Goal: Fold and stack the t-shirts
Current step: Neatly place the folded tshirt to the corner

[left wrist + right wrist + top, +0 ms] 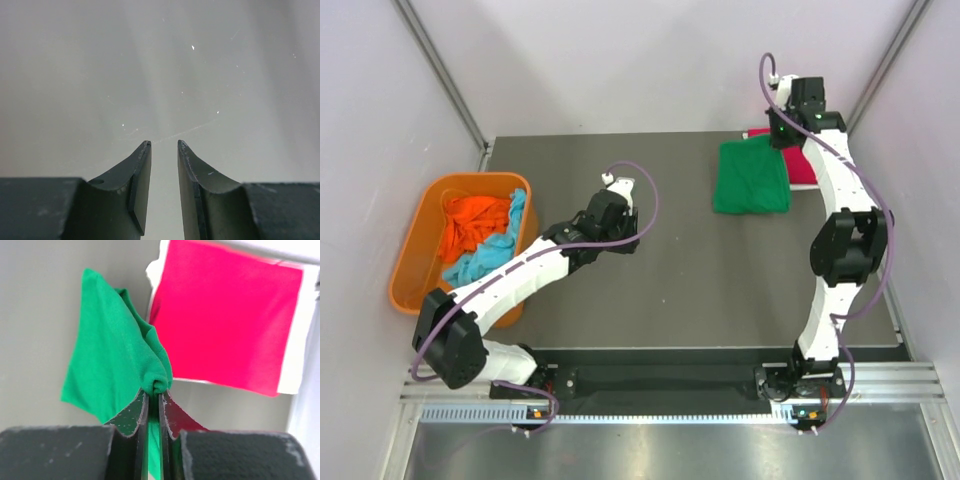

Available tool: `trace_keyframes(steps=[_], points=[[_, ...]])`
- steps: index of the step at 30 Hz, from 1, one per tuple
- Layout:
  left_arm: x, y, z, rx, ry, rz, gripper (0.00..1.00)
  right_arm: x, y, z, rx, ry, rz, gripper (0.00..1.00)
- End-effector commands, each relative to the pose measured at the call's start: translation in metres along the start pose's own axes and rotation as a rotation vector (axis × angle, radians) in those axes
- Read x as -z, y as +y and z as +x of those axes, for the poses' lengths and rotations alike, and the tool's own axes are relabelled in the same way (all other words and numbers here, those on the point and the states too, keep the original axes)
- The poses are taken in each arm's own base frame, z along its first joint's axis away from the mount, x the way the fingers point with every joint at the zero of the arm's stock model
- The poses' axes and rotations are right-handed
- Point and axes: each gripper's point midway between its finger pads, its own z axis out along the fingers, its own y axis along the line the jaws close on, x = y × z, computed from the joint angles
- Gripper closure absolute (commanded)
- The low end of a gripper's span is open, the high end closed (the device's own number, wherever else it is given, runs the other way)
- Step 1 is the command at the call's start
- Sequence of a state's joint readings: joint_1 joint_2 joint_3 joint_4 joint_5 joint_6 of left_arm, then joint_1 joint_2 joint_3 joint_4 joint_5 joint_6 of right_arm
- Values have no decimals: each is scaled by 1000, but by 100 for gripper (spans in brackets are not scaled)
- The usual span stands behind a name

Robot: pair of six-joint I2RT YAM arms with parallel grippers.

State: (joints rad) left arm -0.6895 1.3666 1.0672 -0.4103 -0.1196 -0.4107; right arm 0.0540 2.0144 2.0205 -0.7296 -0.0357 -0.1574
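A bright green t-shirt (751, 178) hangs as a folded square at the back right of the table, pinched at one bunched edge by my right gripper (782, 130), which is shut on it (154, 392). In the right wrist view the green cloth (110, 365) droops to the left. A folded crimson red t-shirt (225, 325) lies flat beneath and beside it (804, 168). My left gripper (620, 228) hovers over the table's middle left. Its jaws (164, 145) stand open with only bare table between them. An orange t-shirt (475, 222) and a light blue t-shirt (485, 258) lie crumpled in the tub.
The orange plastic tub (415, 250) stands off the table's left edge beside my left arm. White walls and metal posts close in the table's back and sides. The dark table top (680, 260) spans the gap between the arms.
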Motion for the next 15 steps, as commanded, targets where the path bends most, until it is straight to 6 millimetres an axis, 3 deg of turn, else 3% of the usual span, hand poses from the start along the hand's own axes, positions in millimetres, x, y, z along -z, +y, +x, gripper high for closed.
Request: trace_keyframes(steps=[1,3,4,10,15], points=[[-2,-2,-6,-11,-30,16,67,55,-35,-65,25,-202,96,100],[-1,-2,-6,-13,-29,15,67,56,-43,-72,28,-215,108,100],[-1,-2,-7,-12,-31,15,67,57,-59,-71,11,-215,131,100],[-1,-2,-11,-12,-38,14,67,64,-87,-93,7,-273,161,100],[-5,-3,-8,-13,-26,16,67,39,-110,-91,-18,-270,164,100]])
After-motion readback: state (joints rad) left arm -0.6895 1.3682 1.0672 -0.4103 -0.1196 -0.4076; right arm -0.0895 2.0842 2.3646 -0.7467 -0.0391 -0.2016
